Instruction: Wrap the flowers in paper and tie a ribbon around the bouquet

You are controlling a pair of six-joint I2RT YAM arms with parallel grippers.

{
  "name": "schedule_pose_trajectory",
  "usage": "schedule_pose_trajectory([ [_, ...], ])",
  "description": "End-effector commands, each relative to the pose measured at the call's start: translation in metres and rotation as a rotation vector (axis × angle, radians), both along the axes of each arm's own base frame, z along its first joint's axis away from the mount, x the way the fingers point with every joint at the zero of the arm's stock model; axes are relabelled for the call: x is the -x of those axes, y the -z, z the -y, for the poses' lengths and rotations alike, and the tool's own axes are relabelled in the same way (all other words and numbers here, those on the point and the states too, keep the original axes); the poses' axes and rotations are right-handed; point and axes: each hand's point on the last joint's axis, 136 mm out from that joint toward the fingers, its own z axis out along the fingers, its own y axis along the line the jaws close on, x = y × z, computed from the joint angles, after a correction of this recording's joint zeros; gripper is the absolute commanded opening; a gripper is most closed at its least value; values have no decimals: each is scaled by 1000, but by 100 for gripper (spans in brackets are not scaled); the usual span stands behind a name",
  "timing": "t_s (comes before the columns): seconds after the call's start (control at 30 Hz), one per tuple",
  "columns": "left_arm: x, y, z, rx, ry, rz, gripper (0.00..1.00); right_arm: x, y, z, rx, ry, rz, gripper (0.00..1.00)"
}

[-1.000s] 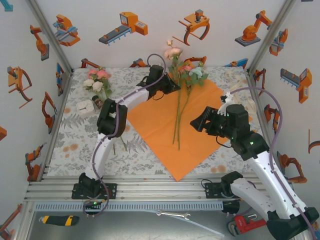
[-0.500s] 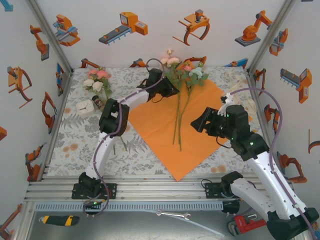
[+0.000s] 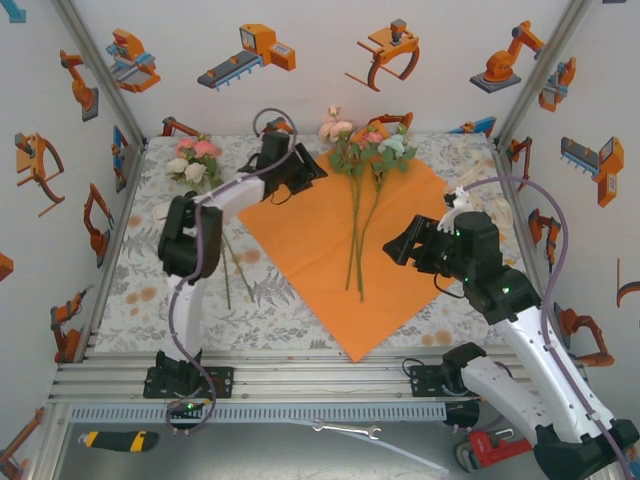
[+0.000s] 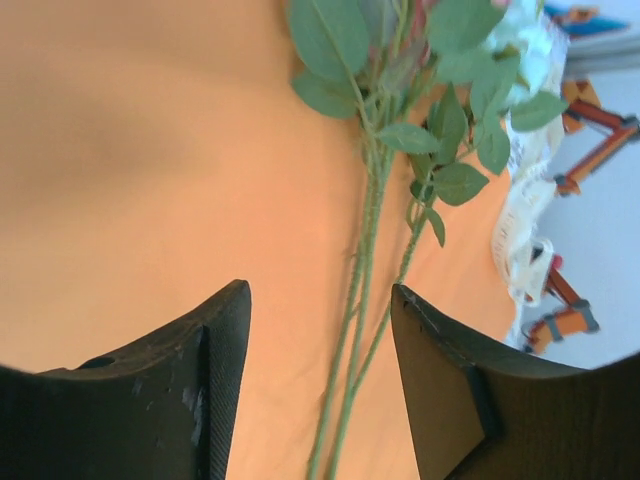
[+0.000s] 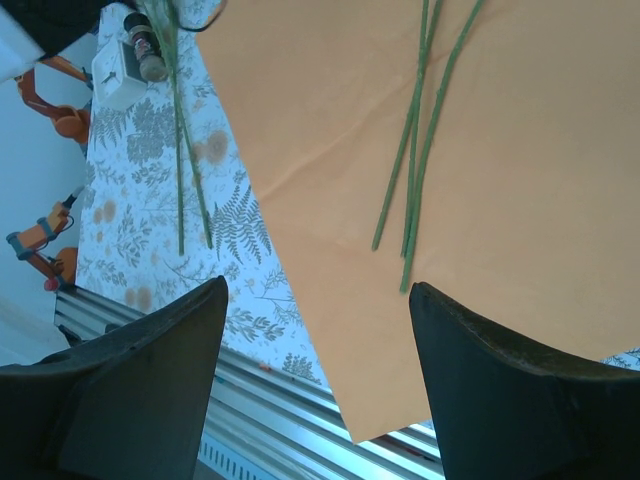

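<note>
Table (image 3: 150, 285): covered by a grey leaf-print cloth.

Paper (image 3: 300, 235): an orange sheet is laid flat mid-table, turned diamond-wise, with one corner pointing at the near edge. It is also seen in the left wrist view (image 4: 150, 150) and the right wrist view (image 5: 560, 150).

Left gripper (image 3: 303, 166): held low over the paper's far left edge, just left of the flower heads. In its own view (image 4: 320, 350) the jaws are seen spread apart with nothing between them; paper and stems lie beyond.

Right gripper (image 3: 405, 245): held above the paper's right side, clear of the stems. In its own view (image 5: 315, 340) the jaws are parted wide and nothing is gripped.

Flowers (image 3: 360, 160): laid on the paper, heads at the far corner, stems running toward the near side. Leaves and stems are seen close up (image 4: 375, 180); the stem ends stop short of the paper's near edge (image 5: 420, 130).

Second bunch (image 3: 195, 160): laid on the cloth at far left, off the paper, stems toward the near side (image 5: 180, 150).

Ribbon (image 4: 515, 235): a cream strip is bunched just beyond the paper's right edge, beside the right arm (image 3: 460, 192).

Box (image 3: 170, 215), bottle (image 3: 195, 205): placed beside the second bunch.
</note>
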Motion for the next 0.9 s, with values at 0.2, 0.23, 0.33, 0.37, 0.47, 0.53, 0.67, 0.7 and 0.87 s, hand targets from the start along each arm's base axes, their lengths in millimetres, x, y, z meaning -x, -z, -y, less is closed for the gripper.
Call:
schedule_pose_trajectory([
  [0.2,19,-48,-215,-739,-247,26,57,-7,4,-8,-20,-15,-3,67],
  [0.23,21,-43,-228,-774,-254,-4,56,-8,4,-9,-21,-17,-4,68],
  [0.33,24,-24,-256,-823,-267,-99,56,-10,5,-10,-23,-17,-8,68],
  [0.37,25,-17,-263,-827,-272,-126,55,-11,5,-10,-23,-18,-8,67],
  [0.47,23,3,-276,-826,-290,-185,53,-11,5,-10,-21,-18,-13,67],
  [0.53,20,14,-279,-824,-289,-207,51,-9,5,-9,-15,-15,-10,67],
  [0.67,9,33,-276,-808,-255,-224,48,-7,4,-5,-7,-4,-7,67],
  [0.7,5,36,-274,-803,-240,-221,47,-7,4,-5,-6,-2,-6,67],
  [0.87,-11,46,-267,-792,-193,-209,33,-8,5,-4,-3,1,-10,67],
])
